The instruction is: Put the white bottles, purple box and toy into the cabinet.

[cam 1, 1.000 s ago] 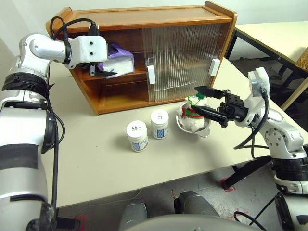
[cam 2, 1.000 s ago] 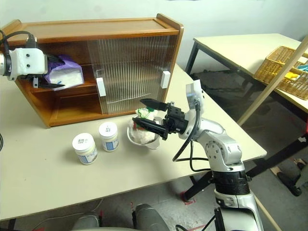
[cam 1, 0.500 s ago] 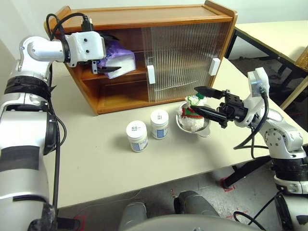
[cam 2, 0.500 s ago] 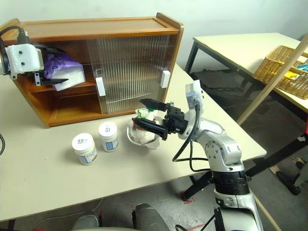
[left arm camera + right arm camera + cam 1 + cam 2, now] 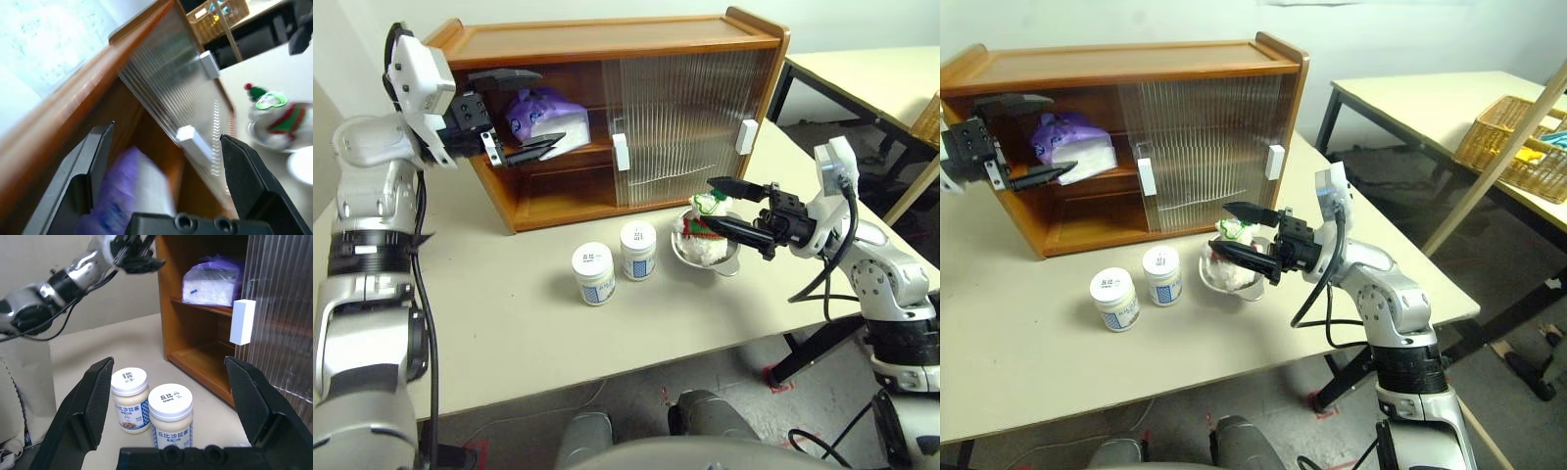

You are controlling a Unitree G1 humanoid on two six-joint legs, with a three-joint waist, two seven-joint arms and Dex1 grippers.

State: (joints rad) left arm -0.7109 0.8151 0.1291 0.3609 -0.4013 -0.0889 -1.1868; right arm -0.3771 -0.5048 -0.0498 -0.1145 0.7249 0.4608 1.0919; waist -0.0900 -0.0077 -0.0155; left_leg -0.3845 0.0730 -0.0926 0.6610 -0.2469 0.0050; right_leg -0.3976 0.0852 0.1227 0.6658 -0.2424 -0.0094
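Left eye view: both released claws, left (image 5: 521, 111) at cabinet (image 5: 607, 39) edge, right (image 5: 724, 203) over toy (image 5: 703, 235).

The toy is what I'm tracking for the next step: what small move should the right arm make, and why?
Probably ease the right gripper onto the toy and close. Its jaws stand open just beside the toy, which sits in the steel bowl, while the purple box already lies on the cabinet shelf.

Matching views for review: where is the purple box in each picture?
Left eye: purple box on the cabinet's shelf, upper left.
Right eye: same shelf, upper left.
Left wrist: blurred purple shape, low.
Right wrist: on the shelf, upper right.
Shared landmark: white door handle.
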